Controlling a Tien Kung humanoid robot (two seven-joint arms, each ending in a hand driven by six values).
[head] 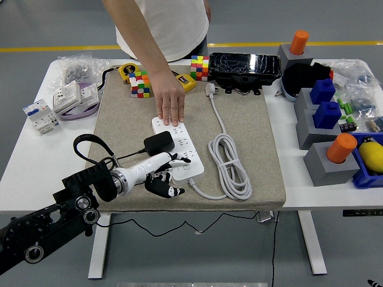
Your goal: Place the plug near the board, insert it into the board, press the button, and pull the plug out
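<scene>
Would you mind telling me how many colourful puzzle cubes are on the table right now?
2. One puzzle cube sits at the mat's far left corner beside the yellow tape measure; the other puzzle cube is further right, against the black box. Clutter could hide more.

The person's hand (170, 106) presses on the far end of the power strip (177, 148), closing that approach. The black plug (158, 142) stands on its left side, and the robot's left hand (160, 176) fills the near-left corner. The coiled white cord (230, 164) lies just beside the strip's right edge. The grey mat (119, 122) left of the strip has the plug's black cable across it.
</scene>
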